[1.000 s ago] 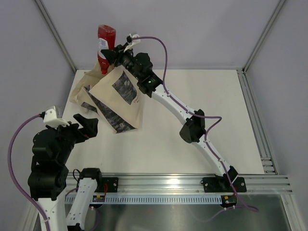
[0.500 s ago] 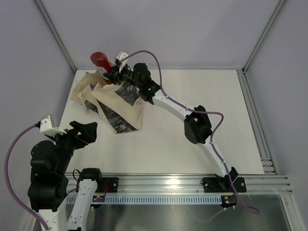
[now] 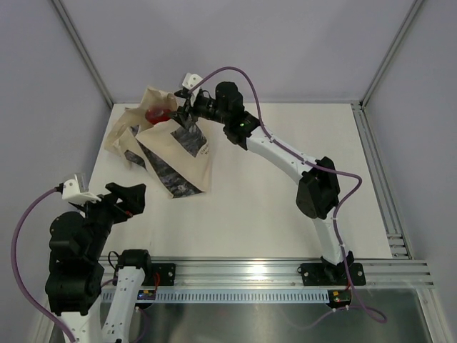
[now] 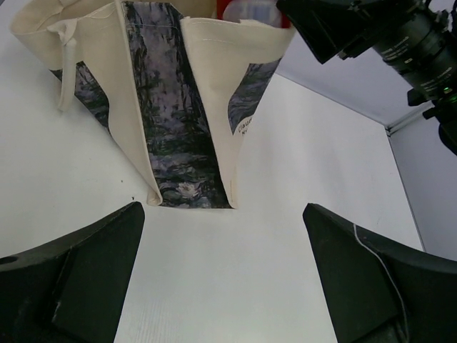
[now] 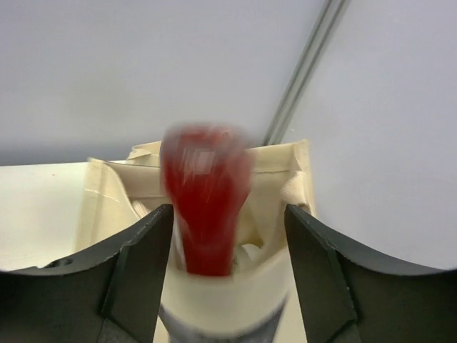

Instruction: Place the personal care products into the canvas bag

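- Bottle of red plastic sits right in the mouth of the big beige canvas tote bag. Its lower end is hidden behind the bag's near rim and its rounded upper end pokes out above it.
- Long axis looks roughly upright. The wrist view shows it top to bottom, and the overhead view sees it nearly end-on, so it's pointing down into the bag.
- It lies straight ahead of the right arm's fingers, between them.
- Those fingers are spread wider than the bottle, with cream cloth showing between it and the right-hand one. The bottle is smeared while the fingers are sharp. My read is they're let go rather than clamped, though the blur makes that a bit iffy.
- So the right arm is on top of it, reaching over the bag's far end.
- The left arm's fingers are spread wide and empty, high over the white table. They sit near the bag's closed bottom end, well apart from the opening.
- Count: one red bottle, one bag, two arms.
- There's a pale rounded thing inside the bag just beside the red one. It could be another bottle, can't tell.
- No other bottles visible on the table, so I'd guess the job is nearly wrapped up.
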Action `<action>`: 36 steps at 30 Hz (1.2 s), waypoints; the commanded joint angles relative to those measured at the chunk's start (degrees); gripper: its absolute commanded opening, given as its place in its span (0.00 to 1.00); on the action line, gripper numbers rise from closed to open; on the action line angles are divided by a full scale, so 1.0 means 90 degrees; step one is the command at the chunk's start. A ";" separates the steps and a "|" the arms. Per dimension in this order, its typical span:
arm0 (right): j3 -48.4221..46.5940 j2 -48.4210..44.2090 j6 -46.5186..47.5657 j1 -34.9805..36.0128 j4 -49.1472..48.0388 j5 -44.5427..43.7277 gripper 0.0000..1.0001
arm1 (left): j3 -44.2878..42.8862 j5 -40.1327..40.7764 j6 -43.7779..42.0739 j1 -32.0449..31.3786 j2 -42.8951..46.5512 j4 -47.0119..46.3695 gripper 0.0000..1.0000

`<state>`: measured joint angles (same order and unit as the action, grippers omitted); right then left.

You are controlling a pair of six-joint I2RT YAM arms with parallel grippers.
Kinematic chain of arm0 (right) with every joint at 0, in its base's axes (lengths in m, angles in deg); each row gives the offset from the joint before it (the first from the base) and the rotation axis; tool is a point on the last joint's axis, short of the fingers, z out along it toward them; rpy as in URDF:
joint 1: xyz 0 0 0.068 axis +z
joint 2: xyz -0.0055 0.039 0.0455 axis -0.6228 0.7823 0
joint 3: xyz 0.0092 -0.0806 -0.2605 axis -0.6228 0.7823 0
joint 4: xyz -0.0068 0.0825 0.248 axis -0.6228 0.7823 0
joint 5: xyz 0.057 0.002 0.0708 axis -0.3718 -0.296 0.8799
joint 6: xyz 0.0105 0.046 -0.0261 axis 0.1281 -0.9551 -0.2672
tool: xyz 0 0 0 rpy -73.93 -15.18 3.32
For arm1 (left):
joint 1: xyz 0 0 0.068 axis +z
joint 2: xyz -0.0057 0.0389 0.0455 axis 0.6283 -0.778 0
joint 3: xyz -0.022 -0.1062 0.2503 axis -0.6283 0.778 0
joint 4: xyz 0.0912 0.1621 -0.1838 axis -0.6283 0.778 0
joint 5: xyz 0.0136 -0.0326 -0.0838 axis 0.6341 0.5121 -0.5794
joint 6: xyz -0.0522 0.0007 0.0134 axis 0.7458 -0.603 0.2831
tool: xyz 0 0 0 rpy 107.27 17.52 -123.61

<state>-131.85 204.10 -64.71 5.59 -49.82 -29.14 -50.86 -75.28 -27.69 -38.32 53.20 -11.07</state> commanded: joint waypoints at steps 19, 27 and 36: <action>-0.0185 -0.1576 -0.1823 -0.1249 0.3332 0.3426 0.99 | 0.0520 -0.0138 0.0321 -0.0028 0.0010 -0.0277 0.99; 0.2776 -0.3952 -0.1428 -0.2137 0.4414 -0.2118 1.00 | 0.1263 -0.0324 0.0470 -0.0018 -0.0048 -0.0989 0.99; 0.4995 -0.6404 -0.1497 -0.2470 0.4061 -0.4483 1.00 | 0.1625 -0.0705 0.0225 -0.0028 -0.0390 -0.1771 0.99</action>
<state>-87.72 151.25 -77.34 -16.79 -11.02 -59.08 -36.87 -78.97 -24.23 -38.32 50.49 -20.75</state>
